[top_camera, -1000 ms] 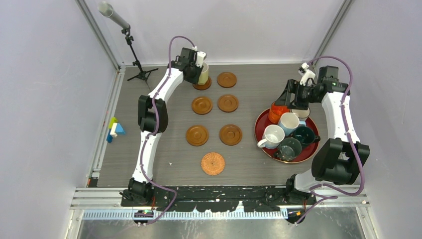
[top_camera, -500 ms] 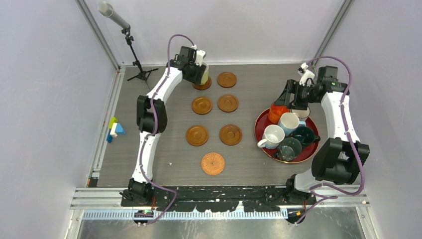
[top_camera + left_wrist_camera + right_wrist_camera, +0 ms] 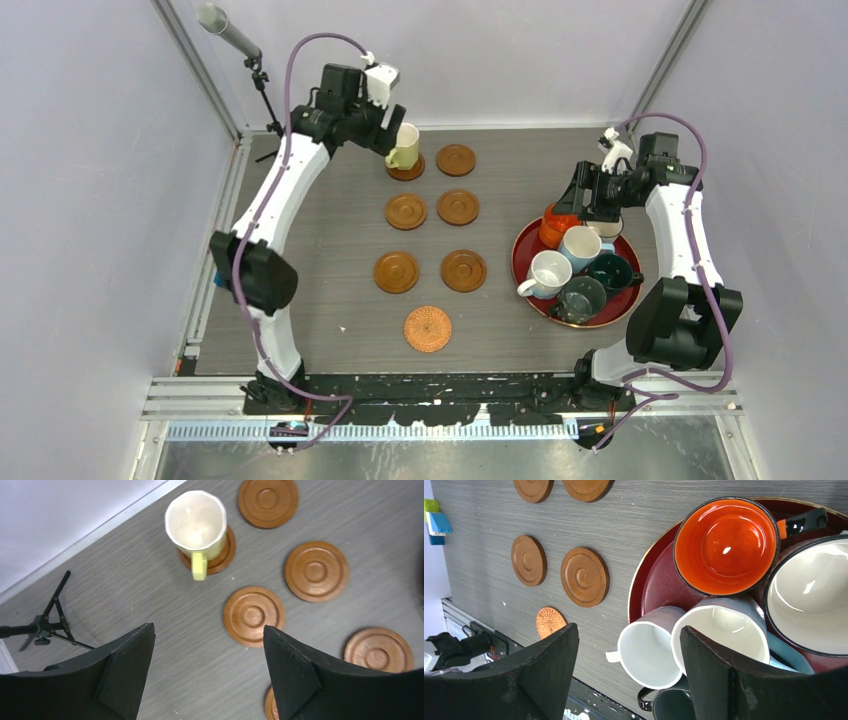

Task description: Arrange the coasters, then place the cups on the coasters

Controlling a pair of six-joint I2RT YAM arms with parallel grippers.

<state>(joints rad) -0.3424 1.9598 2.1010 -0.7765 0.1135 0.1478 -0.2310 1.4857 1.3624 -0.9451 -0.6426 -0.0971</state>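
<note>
- The table (image 3: 500, 300) is carrying the whole job: coasters are lying in two columns across its middle, and a tray is sitting at its right edge.
- The left arm (image 3: 275, 200) is lifting away from the table's far edge. A second ago it was low over the far row with its claw closed round a mug. Now the left gripper (image 3: 210, 672) is standing spread wide with nothing between its fingers (a clean release, by the look of it).
- The right arm (image 3: 690, 240) is staying put above the far side of the red tray (image 3: 518, 262). The right gripper (image 3: 629, 675) is hanging open and gripping nothing.
- Six mugs are waiting crowded in that tray: the orange mug (image 3: 558, 226), the cream mug (image 3: 809, 595), the white-and-blue mug (image 3: 580, 245), the white mug (image 3: 547, 272), the dark green mug (image 3: 610, 270) and the grey-teal mug (image 3: 580, 297).
- The pale yellow mug (image 3: 196, 520) is standing upright and free, with its handle reaching out past the coaster's rim.
- The far-left wooden coaster (image 3: 222, 560), near the table's far edge, is bearing it.
- Five other wooden coasters, such as the one beside it (image 3: 456, 160), are lying bare.
- The woven coaster (image 3: 428, 328), toward the near edge, is lying bare too.
- Judging from this, the first of seven placements is looking finished and six are remaining.
</note>
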